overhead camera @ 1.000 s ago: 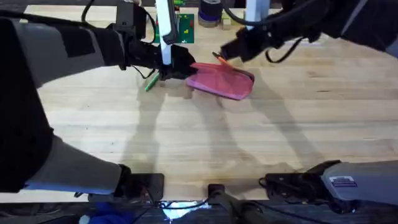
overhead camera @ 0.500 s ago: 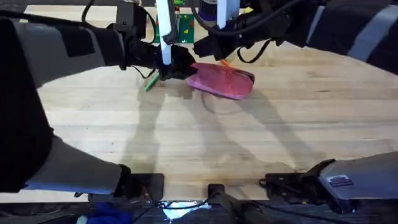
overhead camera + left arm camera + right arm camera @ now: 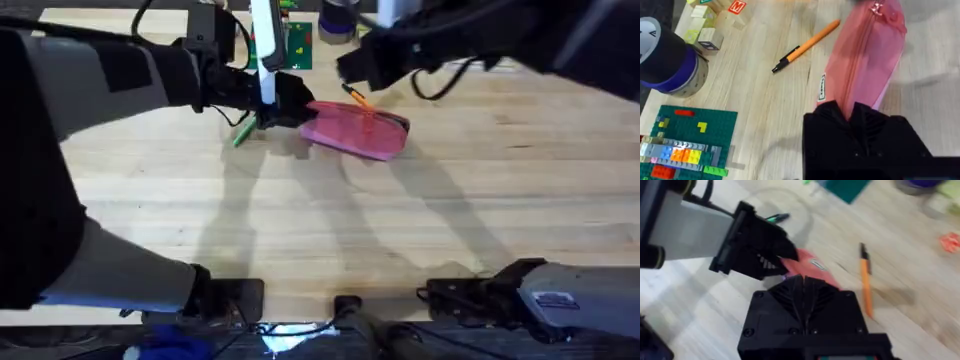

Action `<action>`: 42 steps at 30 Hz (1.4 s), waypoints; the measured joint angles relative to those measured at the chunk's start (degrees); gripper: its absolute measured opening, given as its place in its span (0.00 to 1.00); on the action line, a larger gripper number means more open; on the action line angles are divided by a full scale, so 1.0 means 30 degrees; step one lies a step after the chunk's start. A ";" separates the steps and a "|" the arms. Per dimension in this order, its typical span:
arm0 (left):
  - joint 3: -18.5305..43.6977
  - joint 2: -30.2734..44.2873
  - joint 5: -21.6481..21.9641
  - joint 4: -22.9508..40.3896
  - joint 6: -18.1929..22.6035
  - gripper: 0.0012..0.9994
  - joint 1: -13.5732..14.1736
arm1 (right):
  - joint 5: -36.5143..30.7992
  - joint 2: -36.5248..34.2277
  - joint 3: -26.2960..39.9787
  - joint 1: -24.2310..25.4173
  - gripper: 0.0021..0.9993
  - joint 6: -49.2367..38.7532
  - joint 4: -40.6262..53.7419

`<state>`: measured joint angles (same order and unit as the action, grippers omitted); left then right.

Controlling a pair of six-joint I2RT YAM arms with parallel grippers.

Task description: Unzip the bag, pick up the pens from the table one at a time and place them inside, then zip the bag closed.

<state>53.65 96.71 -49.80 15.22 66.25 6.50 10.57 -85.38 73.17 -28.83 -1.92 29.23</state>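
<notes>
The pink bag point(image 3: 358, 130) lies on the table point(image 3: 400, 230), its zipper running its whole length with the pull point(image 3: 877, 8) at the far end. My left gripper point(image 3: 287, 108) is shut on the bag's left end point(image 3: 852, 107). The orange pen point(image 3: 355, 97) lies just behind the bag point(image 3: 865, 60), seen beside it as an orange pen point(image 3: 807, 44). Left of my left gripper lies the green pen point(image 3: 242, 131). My right gripper point(image 3: 352, 72) hovers above the orange pen point(image 3: 866, 280), with its fingers together on nothing point(image 3: 799, 282).
A green brick baseplate point(image 3: 297, 45) and a purple-lidded jar point(image 3: 337, 20) stand at the back of the table. Small lettered blocks point(image 3: 715, 15) lie near the jar point(image 3: 665, 62). The wide front half of the tabletop is bare wood.
My right arm swung left over the bag's back edge, then drew back to the right and higher. The left gripper, the bag and both pens have stayed put.
</notes>
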 joint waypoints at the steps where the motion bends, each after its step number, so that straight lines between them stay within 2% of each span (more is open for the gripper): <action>1: 0.0000 0.0000 0.0000 0.0000 -0.0005 0.04 0.0000 | -0.0548 0.0475 0.0007 -0.0048 0.03 0.0155 0.0290; 11: 0.0000 0.0000 0.0000 0.0000 -0.0005 0.04 0.0000 | -0.5407 0.4818 0.0007 -0.1392 0.03 0.1660 0.2229; 20: 0.0000 0.0000 0.0000 0.0000 0.0000 0.04 0.0000 | -0.6759 0.5543 0.0007 -0.1600 0.03 0.2373 0.3168; 21: 0.0000 0.0000 0.0000 0.0000 -0.0005 0.04 0.0000 | -0.6777 0.5550 0.0007 -0.1600 0.08 0.2580 0.3253; 22: 0.0000 0.0000 0.0000 0.0000 -0.0005 0.04 0.0000 | -0.6819 0.5550 0.0007 -0.1600 0.20 0.2643 0.3386; 27: 0.0000 0.0000 0.0000 0.0000 -0.0005 0.04 0.0000 | -0.6797 0.5550 0.0007 -0.1644 0.93 0.2981 0.4200; 29: 0.0000 0.0000 0.0000 0.0004 -0.0001 0.04 0.0000 | -0.6793 0.5547 0.0007 -0.1750 0.99 0.3289 0.4675; 33: 0.0000 0.0000 0.0000 0.0000 0.0002 0.04 0.0000 | -0.6797 0.5545 0.0007 -0.1848 1.00 0.4982 0.5781; 42: 0.0000 0.0000 0.0000 0.0000 -0.0002 0.04 0.0000 | -0.6797 0.5550 0.0007 -0.1848 1.00 1.1628 0.8634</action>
<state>53.65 96.71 -49.80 15.22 66.25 6.50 -9.82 -68.73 73.19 -34.37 32.96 55.13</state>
